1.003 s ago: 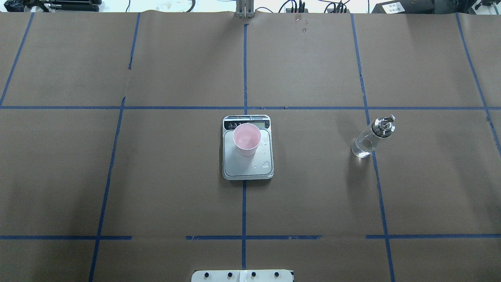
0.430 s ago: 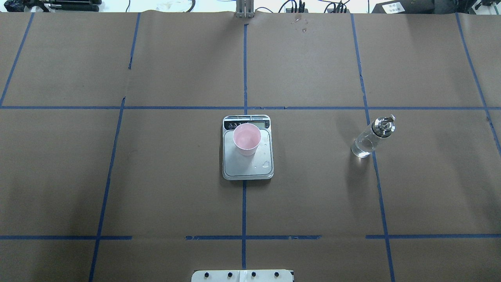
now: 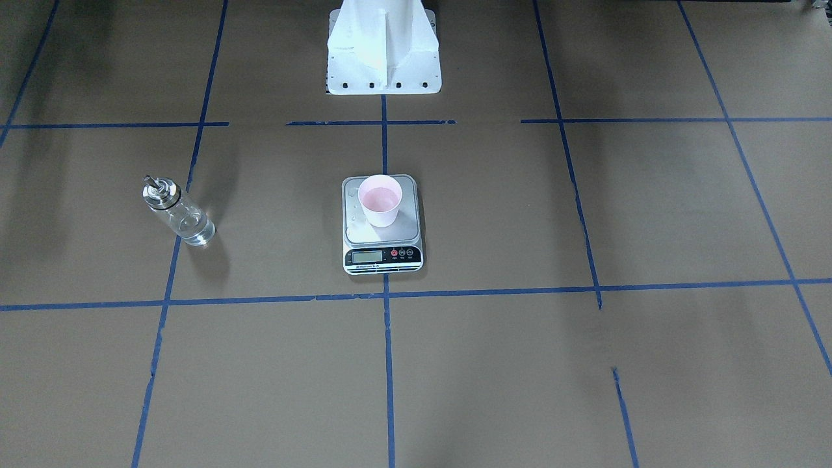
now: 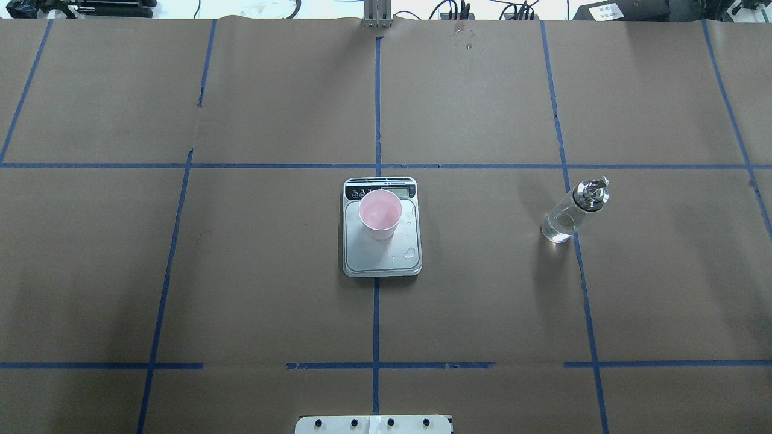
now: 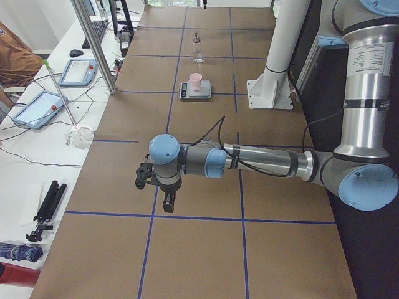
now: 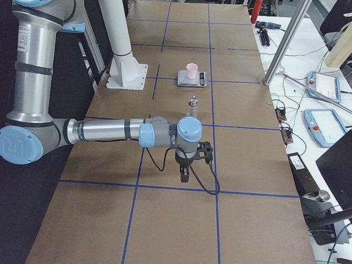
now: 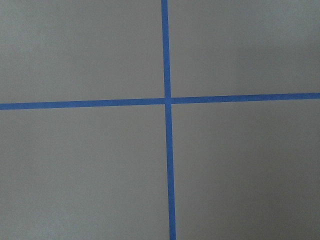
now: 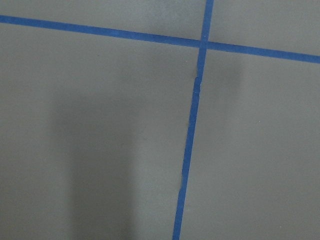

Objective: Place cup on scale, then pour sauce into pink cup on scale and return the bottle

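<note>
The pale pink cup (image 4: pixel 380 214) stands upright on the far half of the silver scale (image 4: pixel 374 260), at the table's centre. Clear drops (image 4: pixel 410 252) lie on the platform beside it. I cannot tell whether the cup holds sauce. To the right, the glass bottle (image 4: pixel 567 214) with its metal spout stands on a blue tape line, a little clear sauce in its bottom. No gripper touches either. My left gripper (image 5: pixel 167 200) and right gripper (image 6: pixel 184 171) hang over bare paper at opposite table ends, seen only in the side views; I cannot tell their state. Both wrist views show only tape lines.
The white robot base (image 3: pixel 383 45) stands on the near side of the scale. Brown paper with blue tape lines (image 4: pixel 376 319) covers the table. A side bench holds tablets (image 5: pixel 78 71), cables and a metal post (image 5: pixel 93 43). A person's sleeve (image 5: pixel 12 59) shows at its far end.
</note>
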Controlling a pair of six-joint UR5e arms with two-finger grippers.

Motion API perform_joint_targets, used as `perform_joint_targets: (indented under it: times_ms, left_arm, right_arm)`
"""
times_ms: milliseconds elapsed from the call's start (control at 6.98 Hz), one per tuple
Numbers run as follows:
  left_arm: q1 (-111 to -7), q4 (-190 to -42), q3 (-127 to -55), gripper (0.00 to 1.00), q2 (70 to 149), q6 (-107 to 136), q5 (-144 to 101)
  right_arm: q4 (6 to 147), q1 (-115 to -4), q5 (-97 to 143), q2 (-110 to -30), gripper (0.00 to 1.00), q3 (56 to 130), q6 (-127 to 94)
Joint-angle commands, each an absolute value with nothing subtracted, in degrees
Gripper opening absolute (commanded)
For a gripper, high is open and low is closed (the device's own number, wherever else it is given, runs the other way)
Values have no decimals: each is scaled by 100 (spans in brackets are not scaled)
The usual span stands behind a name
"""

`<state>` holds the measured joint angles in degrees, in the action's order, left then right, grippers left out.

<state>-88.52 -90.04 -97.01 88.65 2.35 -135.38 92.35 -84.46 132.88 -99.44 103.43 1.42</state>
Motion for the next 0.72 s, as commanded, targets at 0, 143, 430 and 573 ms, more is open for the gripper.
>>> perform_joint_targets:
  times_ms: [0,143,430,573]
  left_arm:
    - [-8850,-9017,-9720,100,8886,211,-13535]
    - [-8842,-9018,-9721,100,8903,220,-13535]
    - [-8798,-9009,-9712,100,8973,220,-13335]
    - [-8798,-9009,-9721,100,8974,211,-13324]
  right_arm:
    - [9281,-8446,13139,-9949,100,10301,132]
    - [9273,-8446,13174,-9949,100,10266,132]
    - [9246,-8446,13210,-9958,100,10213,123]
    - [9237,-8438,13210,-9958,100,10178,114]
